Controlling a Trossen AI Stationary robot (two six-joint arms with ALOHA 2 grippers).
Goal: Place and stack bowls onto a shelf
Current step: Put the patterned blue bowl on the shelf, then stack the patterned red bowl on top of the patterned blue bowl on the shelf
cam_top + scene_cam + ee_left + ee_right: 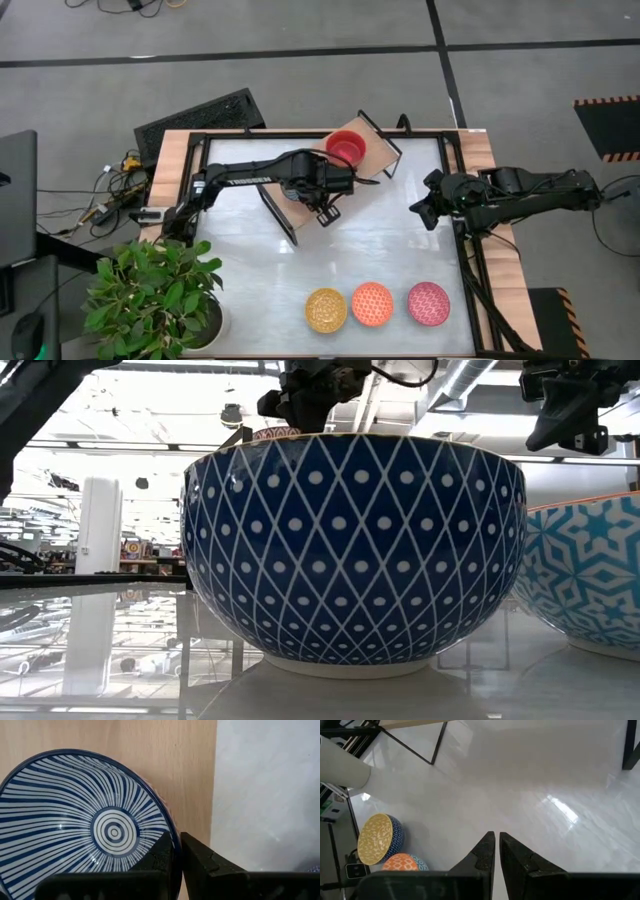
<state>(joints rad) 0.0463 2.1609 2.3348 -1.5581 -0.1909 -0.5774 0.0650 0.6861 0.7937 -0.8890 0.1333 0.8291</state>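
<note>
The light-wood shelf (376,152) with black frame ends stands at the table's far middle. A plain red bowl (345,147) sits on it. My left gripper (326,192) is over the shelf board (165,750), shut on a blue-and-white striped bowl (85,825); the arm mostly hides that bowl in the high view. My right gripper (420,212) is shut and empty above the white tabletop near the right edge; its wrist view (496,845) shows nothing between the fingers. Yellow (326,310), orange (372,304) and pink (428,303) patterned bowls stand in a row by the near edge. My left gripper pinches the striped bowl's rim (174,840), with one finger (159,855) inside the bowl and the other (200,862) outside it. The bowl's opening faces the wrist camera, with the wood board behind it. I cannot tell whether the bowl rests on the board.
A potted plant (155,290) stands at the near left corner. In the low view a blue diamond-patterned bowl wall (350,550) fills the picture and a second blue-white bowl (590,580) stands beside it. Bare white tabletop (380,240) lies between the shelf and the bowl row.
</note>
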